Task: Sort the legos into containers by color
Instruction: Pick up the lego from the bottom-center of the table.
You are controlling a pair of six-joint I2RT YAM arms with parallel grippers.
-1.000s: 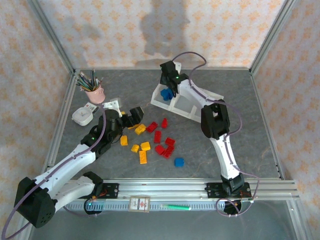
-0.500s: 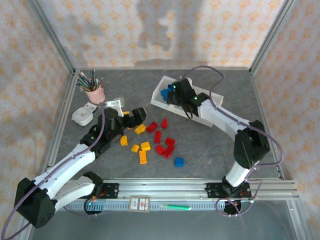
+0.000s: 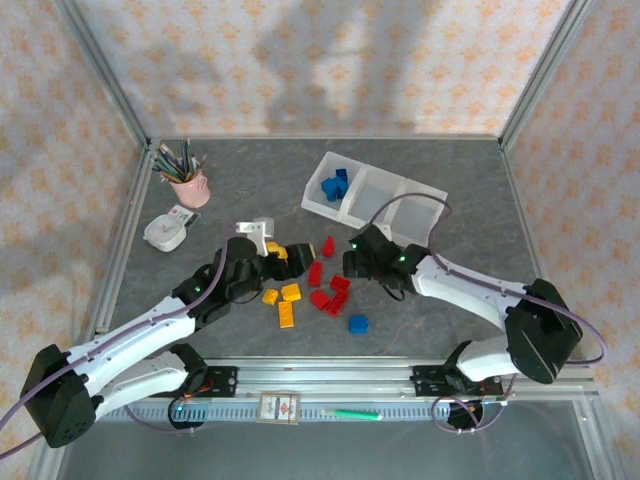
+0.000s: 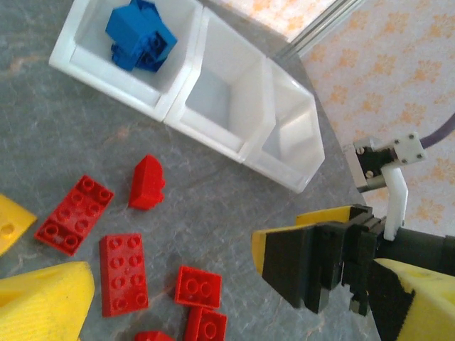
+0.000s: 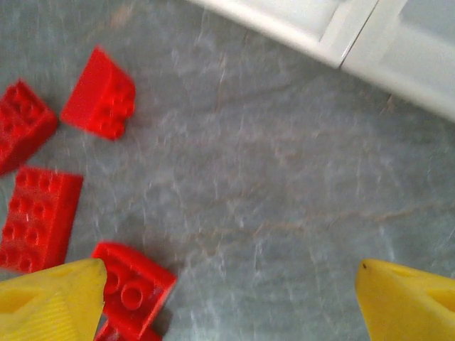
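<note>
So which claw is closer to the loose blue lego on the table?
Right. The right claw hangs just beyond the blue lego, beside red legos; the left claw is farther, up-left by yellow legos.

Pink pencil cup [image 3: 189,187] stands near a white dish [image 3: 165,233].

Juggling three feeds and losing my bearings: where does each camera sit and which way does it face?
Top external: above and behind the bases, looking down on table, tray and red bricks; left arm and right arm show.
Left wrist: low, facing the tray and its blue bricks; own jaws spread at the lower corners, right arm's jaws at right.
Right wrist: close over the table, looking down; own jaws wide apart at the lower corners.
Shared: both wrist views catch red bricks and tray.
</note>
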